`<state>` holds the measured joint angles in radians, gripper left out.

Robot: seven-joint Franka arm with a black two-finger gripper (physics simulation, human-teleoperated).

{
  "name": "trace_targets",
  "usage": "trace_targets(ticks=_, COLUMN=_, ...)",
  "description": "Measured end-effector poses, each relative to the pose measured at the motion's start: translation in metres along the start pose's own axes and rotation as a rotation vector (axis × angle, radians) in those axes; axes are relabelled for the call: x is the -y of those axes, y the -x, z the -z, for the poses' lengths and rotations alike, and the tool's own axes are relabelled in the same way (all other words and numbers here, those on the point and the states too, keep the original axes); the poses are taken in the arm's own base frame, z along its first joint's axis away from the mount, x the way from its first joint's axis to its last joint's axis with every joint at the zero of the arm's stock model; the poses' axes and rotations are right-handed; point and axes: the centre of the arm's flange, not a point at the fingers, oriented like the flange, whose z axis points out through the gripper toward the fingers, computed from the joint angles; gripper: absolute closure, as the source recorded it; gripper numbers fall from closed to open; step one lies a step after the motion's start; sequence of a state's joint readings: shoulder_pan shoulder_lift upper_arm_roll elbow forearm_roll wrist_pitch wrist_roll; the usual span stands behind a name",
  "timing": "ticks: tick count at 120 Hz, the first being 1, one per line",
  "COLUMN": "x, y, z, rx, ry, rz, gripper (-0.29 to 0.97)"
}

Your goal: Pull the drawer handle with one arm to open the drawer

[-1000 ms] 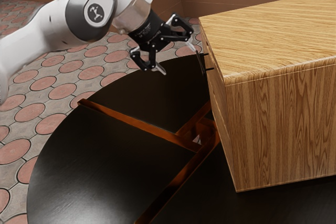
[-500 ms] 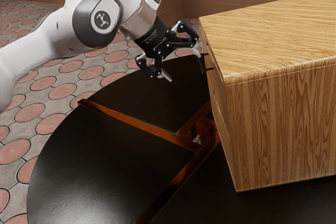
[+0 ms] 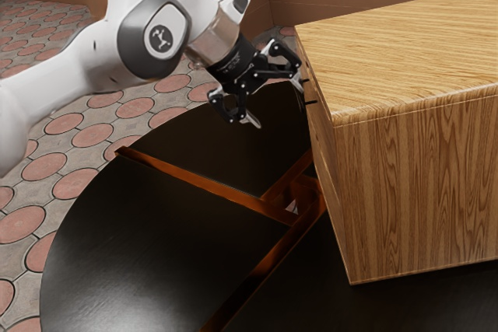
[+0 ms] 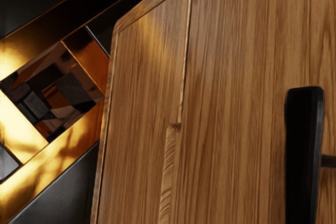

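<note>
Claw (image 3: pixel 272 99) spread, empty, just beside the handle (image 3: pixel 299 93) on the shut drawer (image 4: pixel 241 51). Risk: the handle sits off-centre to the hand, so a close here could clip one finger on wood — grip misses, or the pull slips off.

The exterior camera is looking down steeply from beside the arm (image 3: pixel 78 60), which is entering at ten o'clock, with the wooden cabinet (image 3: pixel 405 114) sitting at three o'clock and the black table (image 3: pixel 156 254) at seven. The wrist camera is facing the cabinet's front very closely. Both are sharing that front, its dark handle (image 4: pixel 303 156) and the table's orange struts (image 3: pixel 233 188).
</note>
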<state>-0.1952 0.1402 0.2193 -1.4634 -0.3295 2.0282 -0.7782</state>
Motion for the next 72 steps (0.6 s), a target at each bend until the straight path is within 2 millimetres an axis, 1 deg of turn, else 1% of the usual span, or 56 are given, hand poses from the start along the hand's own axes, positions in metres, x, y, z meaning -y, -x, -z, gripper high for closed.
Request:
trace_targets(ticks=36, x=0.006, y=-0.001, z=-0.009, rx=0.004, ry=-0.009, rz=0.012, gripper=0.00)
trace_targets(ticks=58, x=0.019, y=-0.003, z=-0.004, rx=0.005, ry=-0.013, rz=0.030, gripper=0.00)
trace_targets(ticks=72, x=0.030, y=-0.004, z=0.003, rx=0.004, ry=-0.009, rz=0.045, gripper=0.00)
